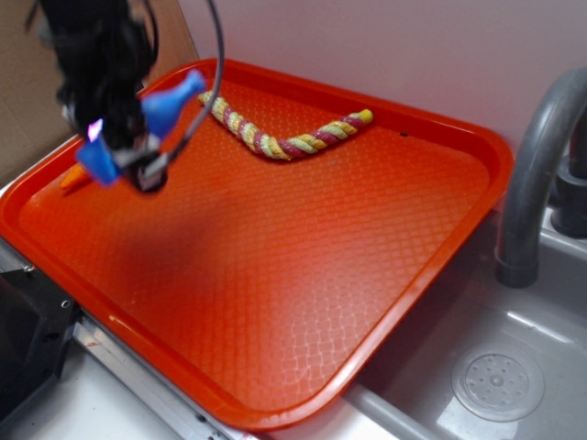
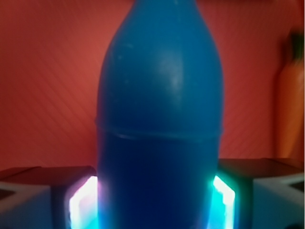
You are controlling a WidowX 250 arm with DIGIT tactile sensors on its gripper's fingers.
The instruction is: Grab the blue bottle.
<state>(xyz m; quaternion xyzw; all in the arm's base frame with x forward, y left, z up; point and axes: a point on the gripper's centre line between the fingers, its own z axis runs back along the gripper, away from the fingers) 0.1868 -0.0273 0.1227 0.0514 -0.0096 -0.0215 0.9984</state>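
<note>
The blue bottle hangs above the orange tray at its far left, neck pointing up and right. My gripper is shut on its body, a glowing pad pressed to each side. In the wrist view the blue bottle fills the middle of the frame between the lit pads, with the gripper closed round its lower part. The bottle's shadow falls on the tray below it.
An orange toy carrot lies on the tray's left edge, partly behind the gripper, and the carrot shows at the wrist view's right. A red-and-yellow rope lies at the tray's back. A grey faucet and sink stand to the right.
</note>
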